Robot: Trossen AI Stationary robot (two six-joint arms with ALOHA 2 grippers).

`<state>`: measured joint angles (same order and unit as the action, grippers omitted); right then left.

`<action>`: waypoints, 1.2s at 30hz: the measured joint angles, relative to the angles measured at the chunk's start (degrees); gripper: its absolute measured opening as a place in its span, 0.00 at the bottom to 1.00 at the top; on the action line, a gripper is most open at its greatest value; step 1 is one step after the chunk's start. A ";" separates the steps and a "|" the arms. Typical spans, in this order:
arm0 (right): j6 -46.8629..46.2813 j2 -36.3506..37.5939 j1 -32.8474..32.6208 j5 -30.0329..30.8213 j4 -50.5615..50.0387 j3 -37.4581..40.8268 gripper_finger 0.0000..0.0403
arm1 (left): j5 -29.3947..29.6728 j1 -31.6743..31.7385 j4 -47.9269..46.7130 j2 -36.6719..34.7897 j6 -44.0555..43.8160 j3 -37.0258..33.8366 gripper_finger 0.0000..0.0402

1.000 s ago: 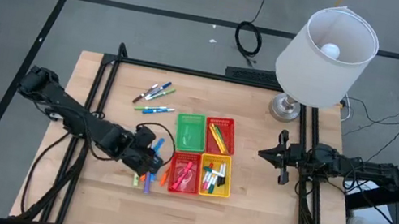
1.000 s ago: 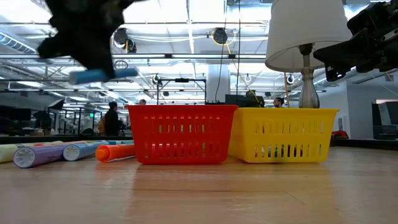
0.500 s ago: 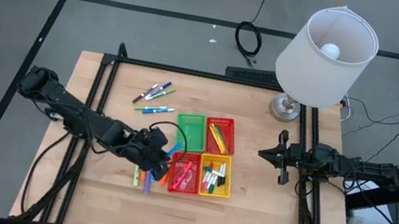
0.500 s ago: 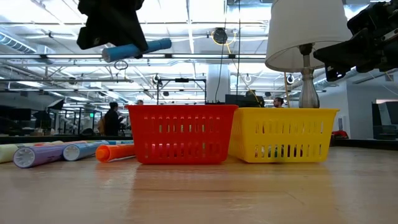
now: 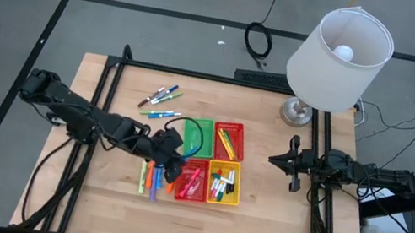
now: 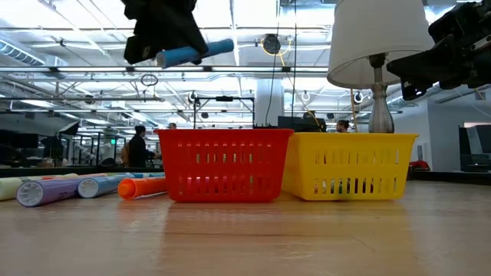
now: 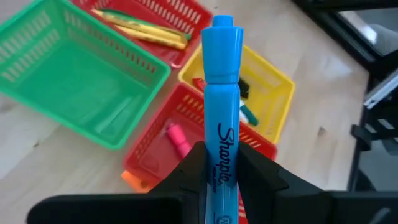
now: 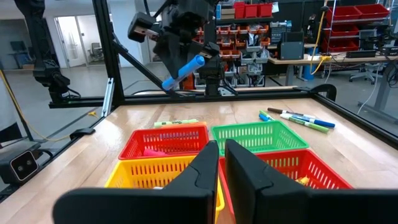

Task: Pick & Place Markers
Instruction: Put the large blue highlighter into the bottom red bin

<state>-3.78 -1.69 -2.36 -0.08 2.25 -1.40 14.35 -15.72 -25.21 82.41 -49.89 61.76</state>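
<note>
My left gripper (image 5: 172, 157) hangs above the table just left of the baskets, shut on a blue marker (image 7: 222, 93), which also shows in the low view (image 6: 196, 52) and in the right wrist view (image 8: 183, 73). A green basket (image 5: 198, 135), two red baskets (image 5: 229, 139) (image 5: 192, 179) and a yellow basket (image 5: 223, 182) stand in a square block; all but the green one hold markers. Loose markers lie flat on the table at the far left (image 5: 161, 100) and beside the near red basket (image 5: 149, 179). My right gripper (image 5: 292, 162) waits shut and level at the table's right edge. My left gripper pinches the blue marker's barrel near its rear end (image 7: 219, 171) between its two fingers. The fingers come slanting down from the table's left. The marker sticks out ahead past the fingertips, cap end (image 7: 222, 34) forward. It hangs clear above the baskets, nearly level, the right end slightly higher.
A table lamp with a white shade (image 5: 341, 50) stands at the back right corner. A black frame (image 5: 198, 74) runs round the table's far and side edges. Bare wood lies along the near edge. Purple, blue and orange markers (image 6: 77, 186) lie left of the near red basket.
My left gripper has carried the blue marker up and toward the table's right, from over the loose markers to beside the baskets. Its wrist has rolled, and the marker's right end has tipped slightly upward. The gripper stays shut on the marker.
</note>
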 joint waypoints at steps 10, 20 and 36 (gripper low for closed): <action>0.00 0.01 0.00 0.00 0.01 0.00 0.04 | -4.72 1.35 1.67 3.56 0.49 2.75 0.15; 0.01 -0.57 0.00 0.00 -0.01 -0.01 0.04 | -5.06 1.54 -16.26 18.35 5.99 24.05 0.15; 0.00 -0.64 0.01 -0.01 0.01 0.00 0.04 | -6.25 0.60 -23.06 30.30 -10.87 27.89 0.16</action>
<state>-3.78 -2.33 -2.35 -0.09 2.26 -1.40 8.10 -15.12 -48.27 112.71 -60.76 89.65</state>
